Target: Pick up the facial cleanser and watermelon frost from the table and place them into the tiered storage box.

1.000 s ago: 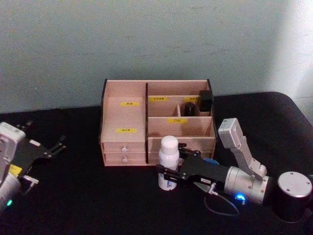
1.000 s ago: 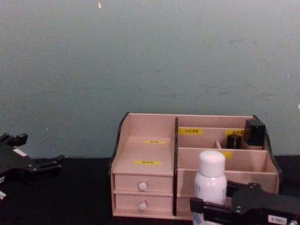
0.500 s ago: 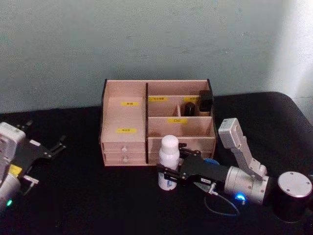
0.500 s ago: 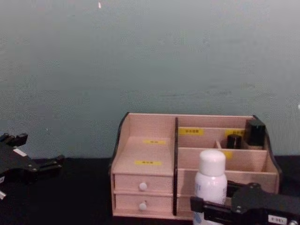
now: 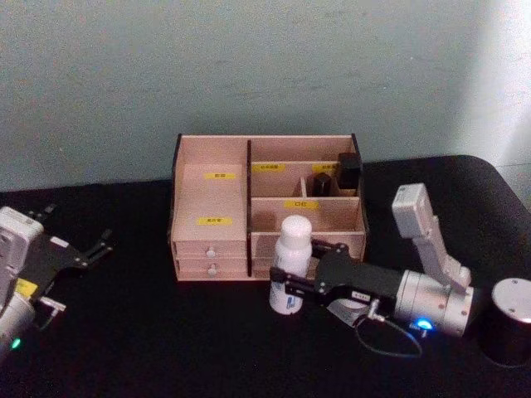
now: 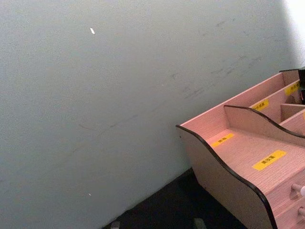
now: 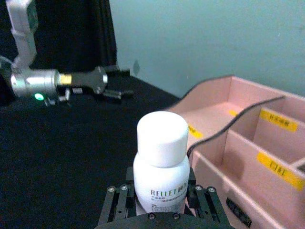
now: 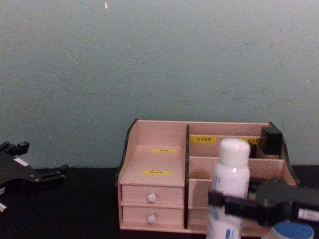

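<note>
In the head view I count one facial cleanser point(image 5: 292, 253), one tiered storage box point(image 5: 211, 199) and two black containers point(image 5: 348, 172) standing in the box's back right compartment. The right gripper point(image 5: 286, 290) is closed around the cleanser's lower body, just in front of the box. The left gripper point(image 5: 76, 232) rests far left, spread wide and holding nothing. In the chest view, one watermelon frost point(image 8: 290, 231) sits low right, under the right gripper.

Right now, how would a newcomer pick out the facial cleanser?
Find the pinkish tiered storage box on the black table. Just before its right half, the right pincer grips the facial cleanser: tall, white, round-capped, unlike the small black containers inside the box.
</note>
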Controlling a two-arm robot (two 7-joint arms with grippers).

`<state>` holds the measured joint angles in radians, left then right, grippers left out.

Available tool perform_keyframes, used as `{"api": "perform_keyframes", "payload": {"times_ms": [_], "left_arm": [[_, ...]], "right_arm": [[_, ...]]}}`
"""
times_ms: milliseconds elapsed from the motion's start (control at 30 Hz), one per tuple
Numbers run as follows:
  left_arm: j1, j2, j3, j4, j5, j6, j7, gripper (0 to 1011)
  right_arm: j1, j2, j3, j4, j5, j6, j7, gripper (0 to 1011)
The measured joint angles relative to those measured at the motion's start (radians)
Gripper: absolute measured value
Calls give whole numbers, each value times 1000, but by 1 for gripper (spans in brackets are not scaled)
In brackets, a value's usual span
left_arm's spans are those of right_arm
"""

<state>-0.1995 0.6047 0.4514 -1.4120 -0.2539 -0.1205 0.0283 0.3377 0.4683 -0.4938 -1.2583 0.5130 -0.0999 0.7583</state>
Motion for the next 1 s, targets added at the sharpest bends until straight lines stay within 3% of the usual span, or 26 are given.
{"api": "perform_keyframes", "payload": {"times_ms": [200,367,733,1000], "left_arm": [[0,0,0,0,0,0,0,1001],[0,0,0,0,0,0,0,1001],[0,0,0,0,0,0,0,1001],[0,0,0,0,0,0,0,1001]], "right_arm": [[0,24,32,-68,59,29,-10,594],[26,17,47,-76,78,29,-41,593],[128,-40,50,13,43,23,-127,594],[212,-96,45,137,-1,3,-146,593]]}}
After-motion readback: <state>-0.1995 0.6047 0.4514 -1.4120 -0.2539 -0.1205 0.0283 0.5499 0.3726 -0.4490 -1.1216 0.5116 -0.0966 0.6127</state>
